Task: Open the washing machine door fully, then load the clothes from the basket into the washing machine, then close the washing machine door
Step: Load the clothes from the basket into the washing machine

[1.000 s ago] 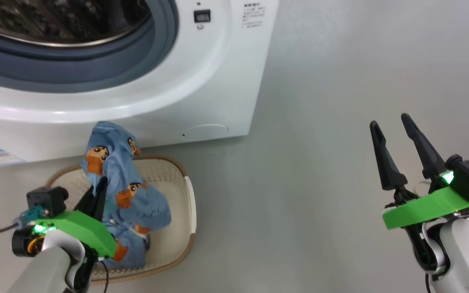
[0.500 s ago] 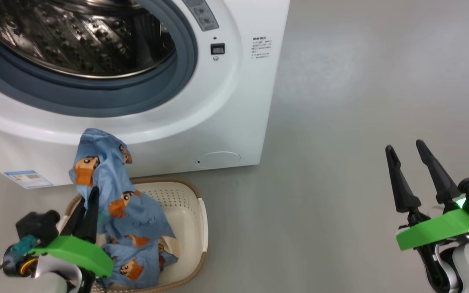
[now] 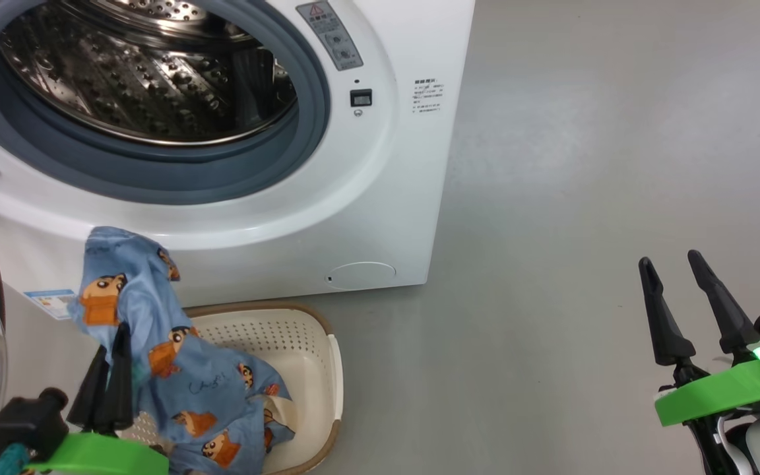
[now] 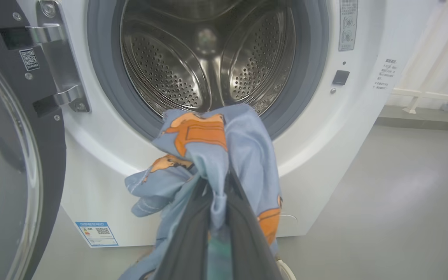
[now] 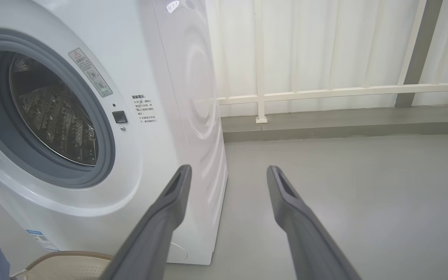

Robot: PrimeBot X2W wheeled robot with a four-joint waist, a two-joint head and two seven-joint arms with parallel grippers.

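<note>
Between the fingers of the left gripper (image 4: pixel 217 181), which are clamped together on it, sits a fold of the clothes (image 4: pixel 224 144). The rest of the fabric trails down below this gripper into the basket (image 3: pixel 332 369). Ahead of the fingertips is the drum (image 4: pixel 208 70) of the washing machine (image 4: pixel 317 132). The washing machine door (image 4: pixel 49 163) stands swung open to the gripper's left. The right gripper (image 3: pixel 669 260) holds nothing, its fingers apart above the floor (image 3: pixel 584 198).

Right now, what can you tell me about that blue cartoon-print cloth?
The cloth is soft light-blue fabric printed with brown-and-orange cartoon figures. The left pincer, shut, pinches a fold of it, so its bunched top stands raised before the washing machine's white front, below the open drum. Its lower part drapes into the cream basket.
</note>
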